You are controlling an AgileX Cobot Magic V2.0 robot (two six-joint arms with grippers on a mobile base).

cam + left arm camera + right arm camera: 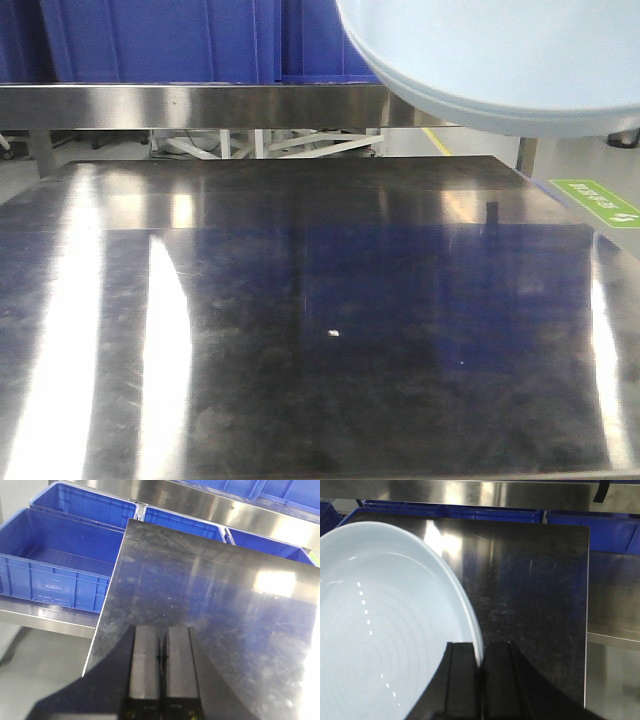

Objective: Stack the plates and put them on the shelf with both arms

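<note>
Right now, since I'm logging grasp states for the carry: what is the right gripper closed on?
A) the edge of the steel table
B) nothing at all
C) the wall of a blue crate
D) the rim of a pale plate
D: in the right wrist view the right gripper pinches the rim of the pale plate between its fingers, with the steel table below it.

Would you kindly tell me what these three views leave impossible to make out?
Plate: cut off by the left and bottom edges in the right wrist view, by the top and right edges in front; whether a second lies beneath is unclear.
Right gripper, clamped on its rim: outside the front view.
Left gripper, shut: also outside the front view.
Green sign: lettering too small, cut by the right edge.
</note>
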